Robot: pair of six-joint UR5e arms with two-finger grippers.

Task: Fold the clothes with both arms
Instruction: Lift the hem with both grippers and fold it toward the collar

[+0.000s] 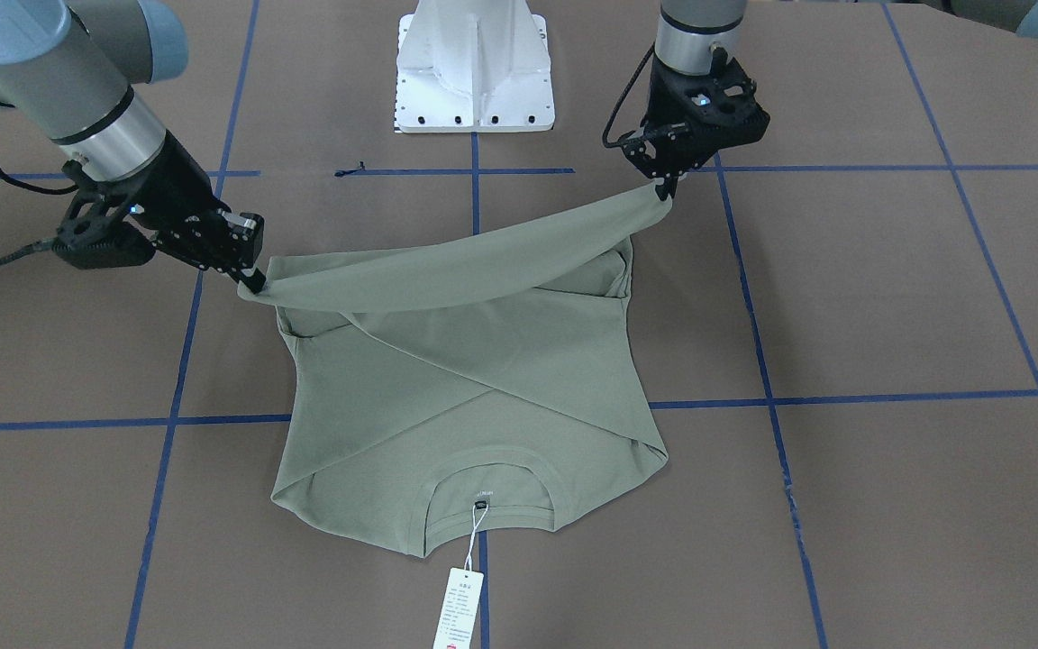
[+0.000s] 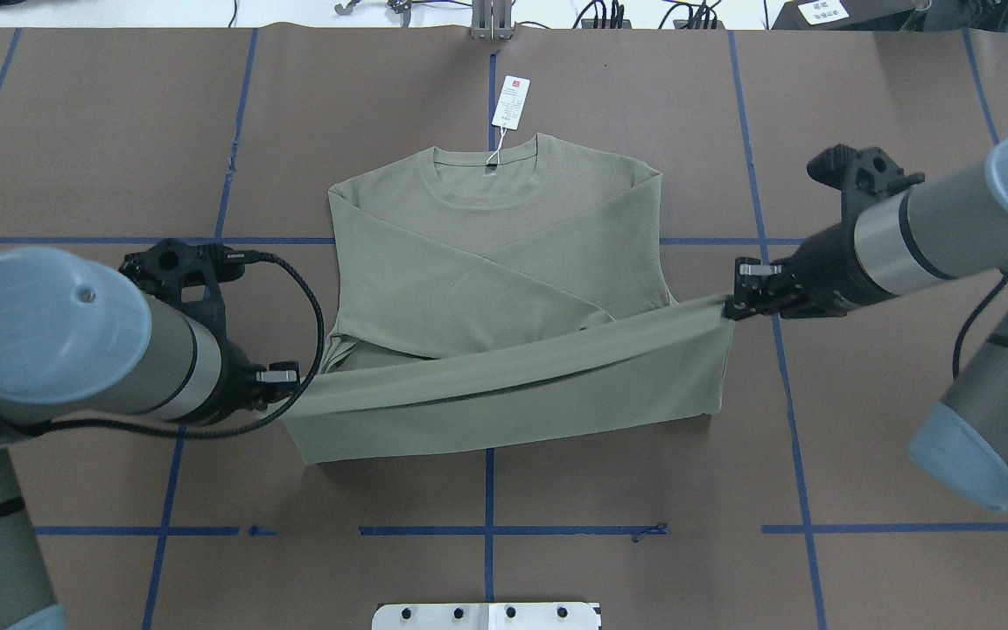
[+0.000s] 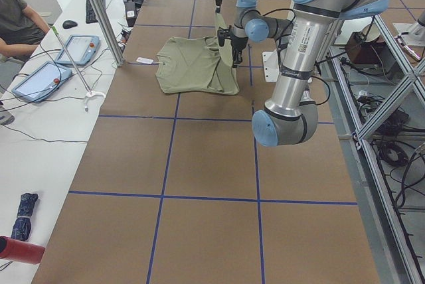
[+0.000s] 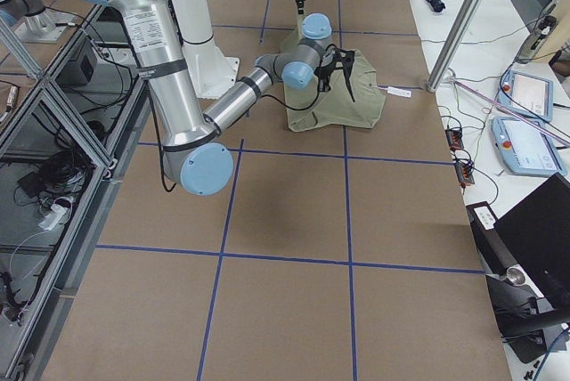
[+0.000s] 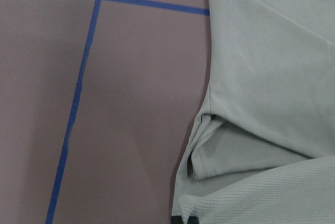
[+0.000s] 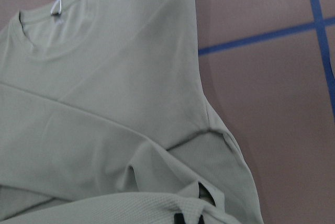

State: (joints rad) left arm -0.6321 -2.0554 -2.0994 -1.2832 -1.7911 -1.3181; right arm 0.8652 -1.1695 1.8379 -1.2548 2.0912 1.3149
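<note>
The clothes are one sage-green long-sleeved shirt (image 2: 486,262) lying on the brown table, sleeves crossed over the chest and collar on the side away from the robot. Its hem (image 2: 504,394) is raised off the table and stretched between both grippers. My left gripper (image 2: 290,385) is shut on one hem corner, also seen in the front view (image 1: 663,189). My right gripper (image 2: 731,306) is shut on the other corner (image 1: 249,284). A white hang tag (image 1: 458,606) trails from the collar. Each wrist view shows ribbed hem fabric (image 5: 251,203) (image 6: 131,208) at the fingertips.
The white bolted pedestal (image 1: 474,68) stands at the robot's side of the table. Blue tape lines (image 2: 488,490) grid the brown surface. Beside the table, a seated person (image 3: 16,18), tablets (image 3: 40,78), a metal post (image 3: 99,12) and a red cylinder (image 3: 20,249).
</note>
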